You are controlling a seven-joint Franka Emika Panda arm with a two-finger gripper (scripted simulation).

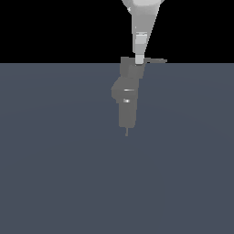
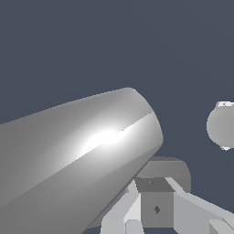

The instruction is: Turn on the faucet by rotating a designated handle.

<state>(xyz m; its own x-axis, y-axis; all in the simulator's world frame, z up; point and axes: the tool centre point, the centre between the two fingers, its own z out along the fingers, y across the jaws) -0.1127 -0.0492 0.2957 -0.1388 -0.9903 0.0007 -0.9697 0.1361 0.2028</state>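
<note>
Bare slate-grey floor [image 1: 55, 173] spreads wide around the grey faucet [image 1: 125, 98]. The gripper [image 1: 140, 59] meets its top block, where the handle [image 1: 156, 61] juts toward the exterior view's right; its jaw spread cannot be made out.

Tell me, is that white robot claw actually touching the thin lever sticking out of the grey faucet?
Cannot tell. In the exterior view the gripper overlaps the faucet top where the handle begins, but depth is unclear. The wrist view is mostly blocked.

Tool [image 1: 139, 60] jaw state unclear; faucet [image 1: 125, 93] top partly hidden behind it.
</note>
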